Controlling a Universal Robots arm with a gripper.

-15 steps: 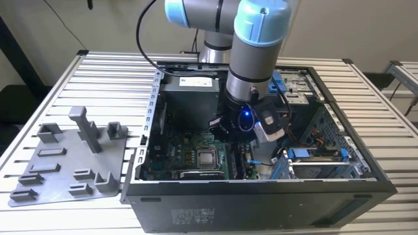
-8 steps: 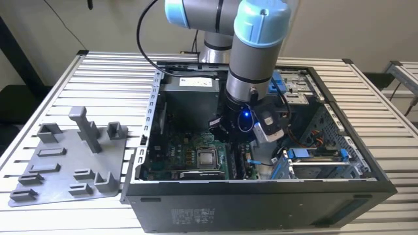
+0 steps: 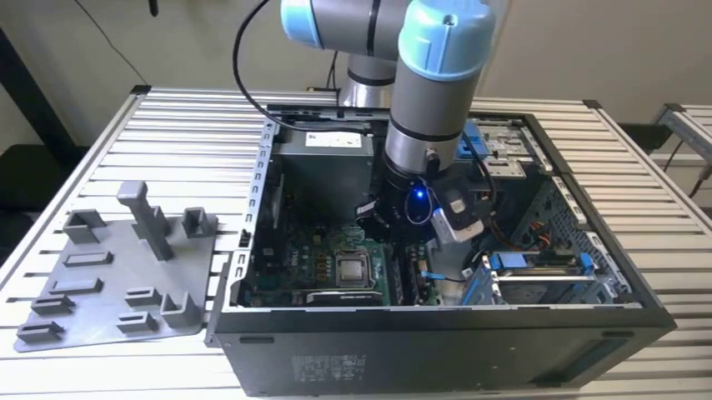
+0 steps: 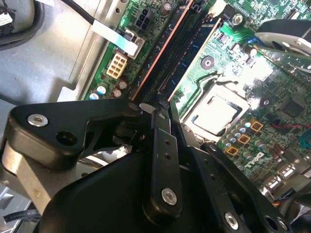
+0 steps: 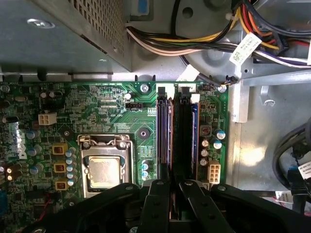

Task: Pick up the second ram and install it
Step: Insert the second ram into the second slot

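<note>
Tool down inside the computer case, over the memory slots.

In the first wrist view the tool (image 5: 171, 187), fingers nearly together, pinches the second ram (image 5: 171, 145) edge-on in a slot just beside the processor socket (image 5: 105, 171). The exterior view shows the grey fixture plate (image 3: 117, 279) outside the case (image 3: 445, 329), on the worktop (image 3: 178, 112).

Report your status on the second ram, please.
Pincer shut on second ram, inside the case, at the motherboard slots. Seating unclear. Nothing seen in the way.
</note>
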